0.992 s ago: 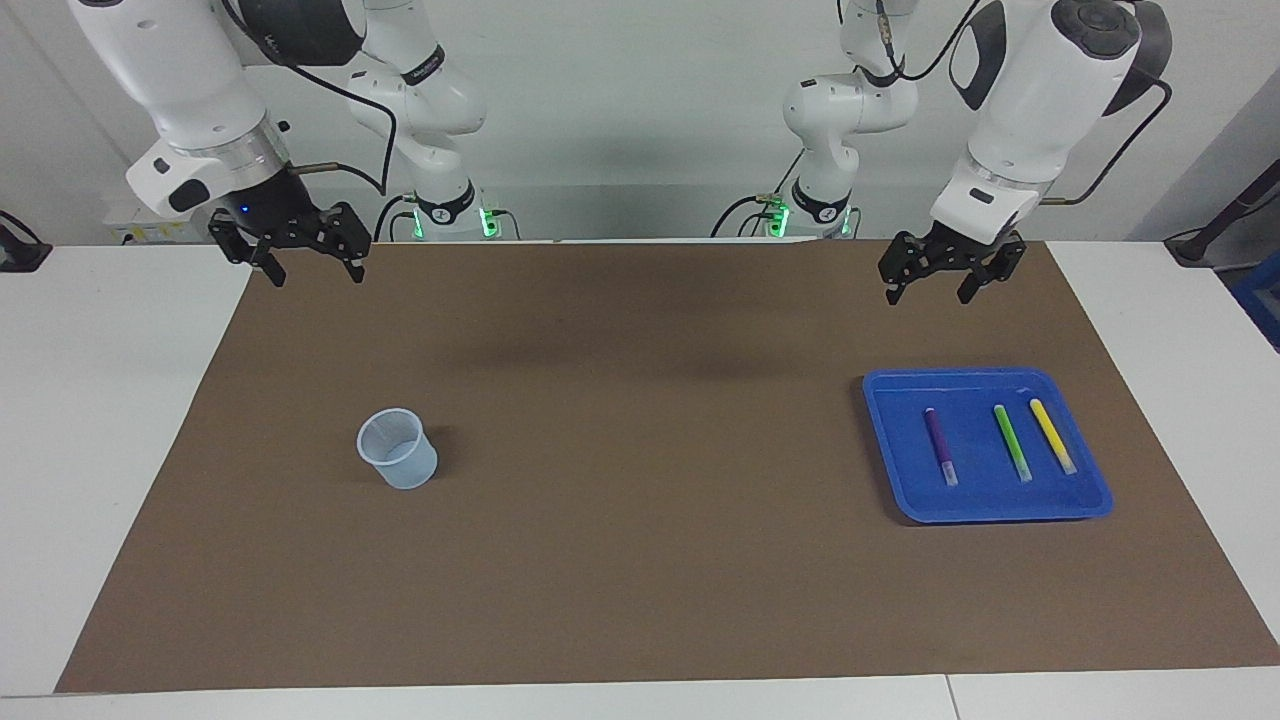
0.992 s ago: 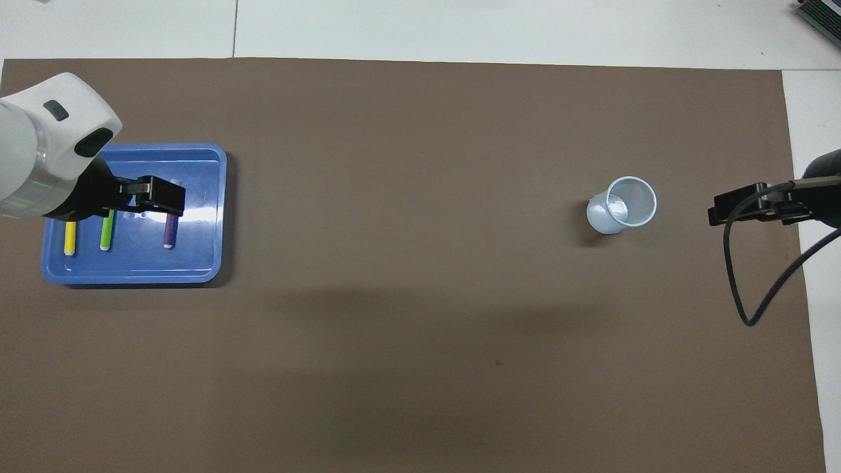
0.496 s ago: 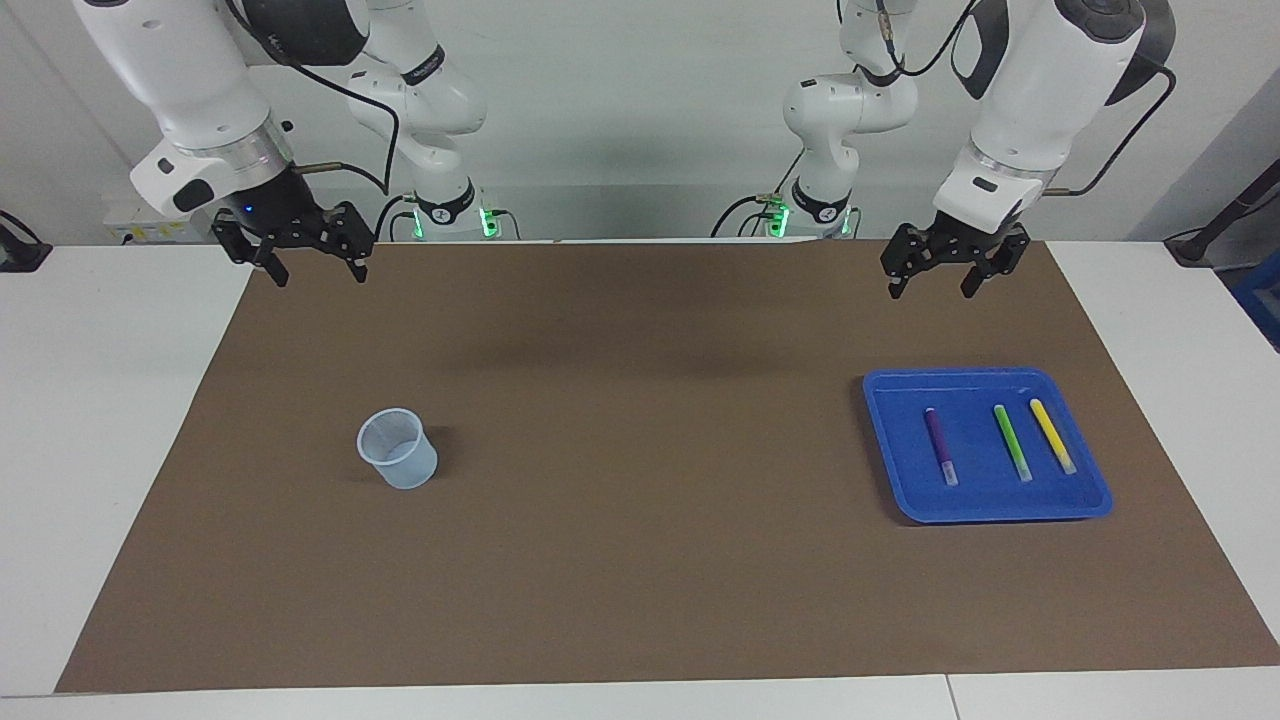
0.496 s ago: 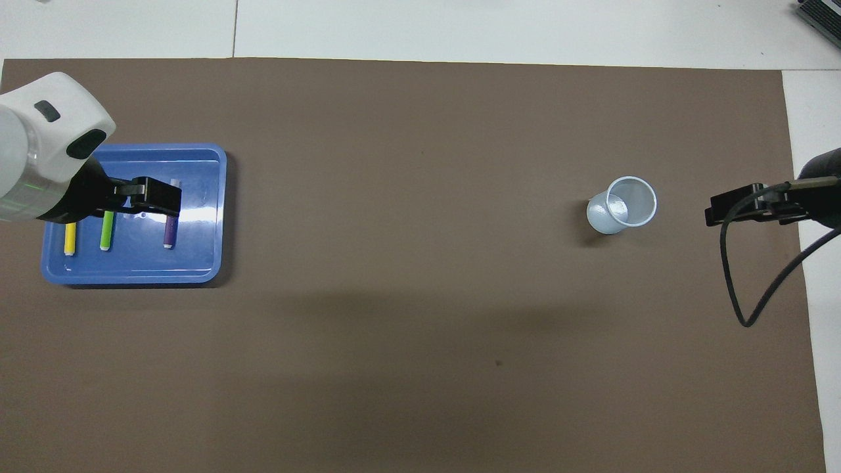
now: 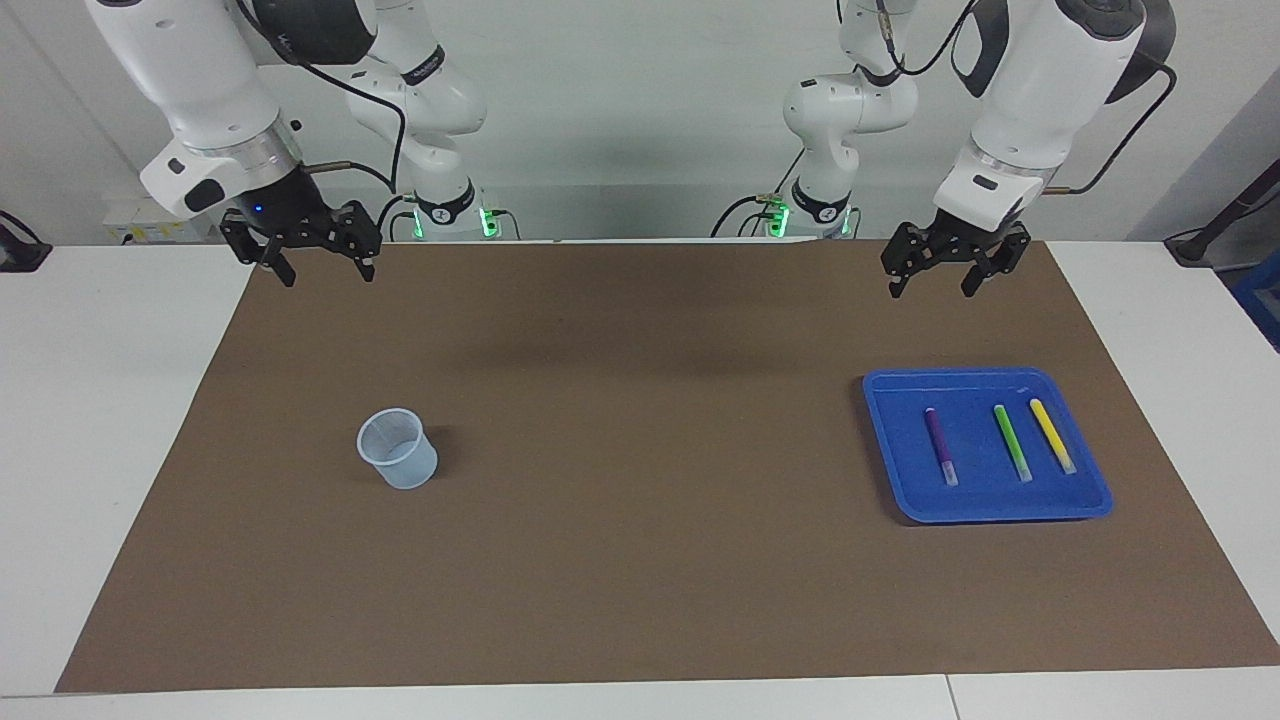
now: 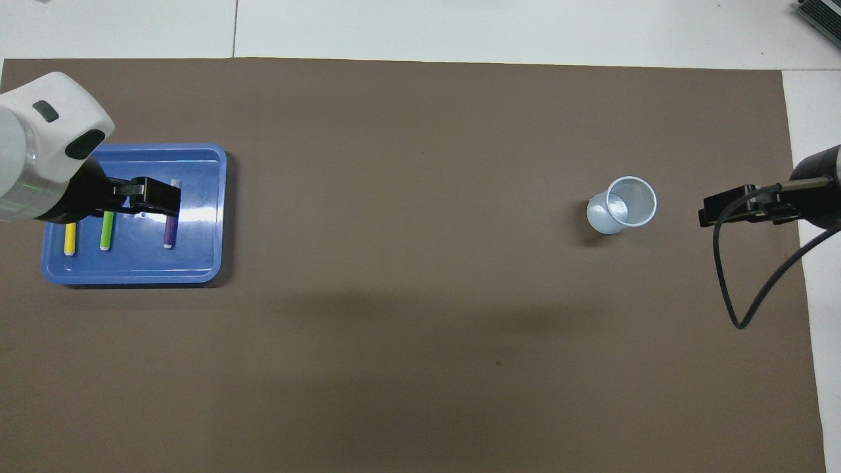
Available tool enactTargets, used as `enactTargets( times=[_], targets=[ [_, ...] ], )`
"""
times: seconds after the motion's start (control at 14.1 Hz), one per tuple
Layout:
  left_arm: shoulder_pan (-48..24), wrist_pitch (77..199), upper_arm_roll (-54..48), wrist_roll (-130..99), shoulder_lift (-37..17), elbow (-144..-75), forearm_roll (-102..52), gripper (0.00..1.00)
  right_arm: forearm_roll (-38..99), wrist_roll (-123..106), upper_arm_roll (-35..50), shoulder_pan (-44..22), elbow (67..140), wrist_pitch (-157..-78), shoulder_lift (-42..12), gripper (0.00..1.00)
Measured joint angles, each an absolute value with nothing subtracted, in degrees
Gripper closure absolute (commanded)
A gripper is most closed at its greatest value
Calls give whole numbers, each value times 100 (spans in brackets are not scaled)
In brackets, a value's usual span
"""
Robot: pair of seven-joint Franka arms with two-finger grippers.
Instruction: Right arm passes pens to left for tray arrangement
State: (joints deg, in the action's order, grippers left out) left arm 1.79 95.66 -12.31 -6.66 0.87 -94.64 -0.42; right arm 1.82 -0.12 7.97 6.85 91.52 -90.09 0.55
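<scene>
Facing view, taken from the far end back toward the robots with the blue tray [image 5: 1096,498] as landmark: both arms hang raised over the table [image 5: 120,420]. The left claw [image 5: 942,281] is up over the tray, fingers spread wide and holding nothing; the right claw [image 5: 322,272], with its blue light, is over the mat corner at the right arm's end, well apart from the tray, equally wide open and empty. Next comes the tray itself, flat on the mat toward the left arm's end. Inside it lie all three pens in a loose row, apart from each other: the purple pen [image 5: 939,445], the green pen [image 5: 1011,442] and the yellow pen [image 5: 1052,435], the yellow one closest to the left arm's end. The clear cup [image 5: 397,448] stands upright and looks empty, well apart from the tray toward the right arm's end. By my reading the arrangement is done and nothing is left to pass; the arms only need to park. Against the earlier frames, the pens, tray and cup lie unchanged; the right claw has drifted slightly toward the tray's end, and the left arm has lifted a touch.
</scene>
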Motion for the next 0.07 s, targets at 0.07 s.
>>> enactTargets(
  times=[0.07],
  targets=[
    [179,9566,-1231,-666,87,-9464,-42,0,182,-12,797,685,9152,-9009,55,0]
  ],
)
